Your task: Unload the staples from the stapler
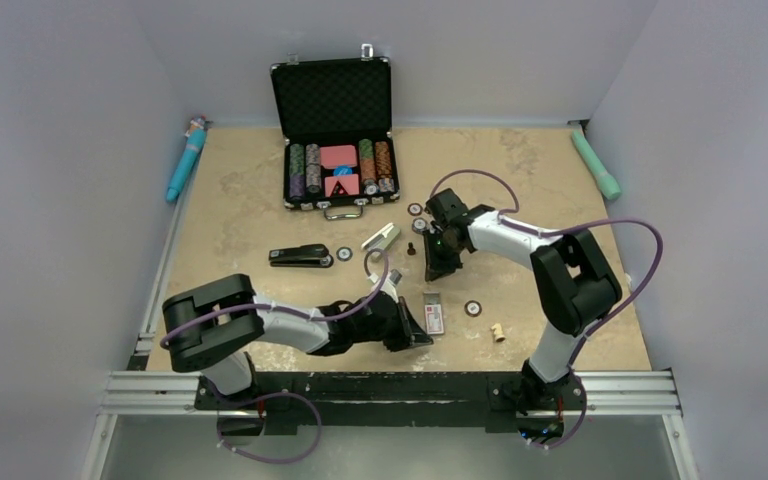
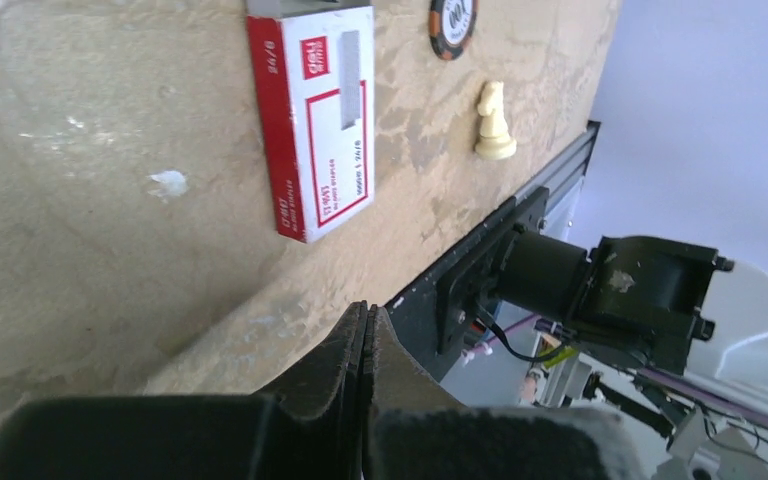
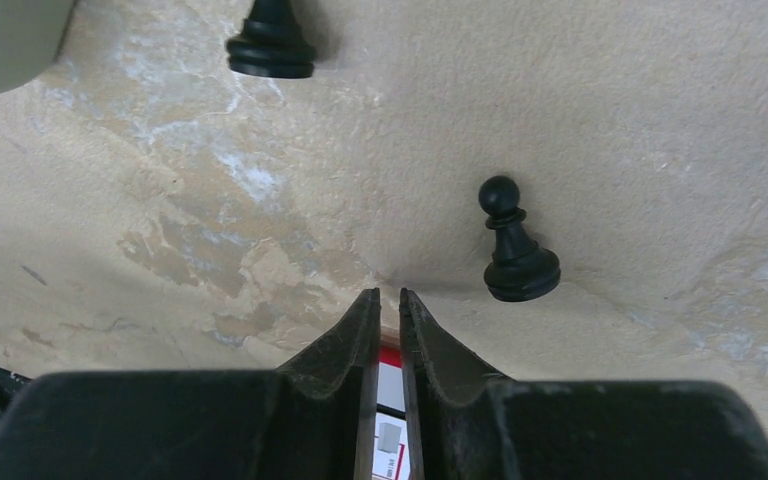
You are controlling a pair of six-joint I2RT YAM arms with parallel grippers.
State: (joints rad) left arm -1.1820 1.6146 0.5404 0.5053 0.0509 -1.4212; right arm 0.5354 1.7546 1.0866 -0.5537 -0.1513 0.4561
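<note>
The slim black stapler (image 1: 300, 256) lies on the table left of centre, far from both grippers. A box of staples shows in the left wrist and top views. My left gripper (image 1: 415, 330) is low near the front edge, just left of this small red-and-white cardboard box (image 1: 433, 316). In the left wrist view its jaws (image 2: 368, 310) are pressed shut with nothing between them, and the box (image 2: 320, 110) lies ahead. My right gripper (image 1: 434, 268) hangs over the table centre. In the right wrist view its jaws (image 3: 389, 297) stand nearly closed with a thin empty gap.
An open black poker-chip case (image 1: 335, 140) stands at the back. A silver-white object (image 1: 381, 237), a black pawn (image 3: 515, 245), a white knight (image 2: 493, 122) and several loose chips (image 1: 473, 308) are scattered. Teal tools (image 1: 186, 160) lie at both side edges.
</note>
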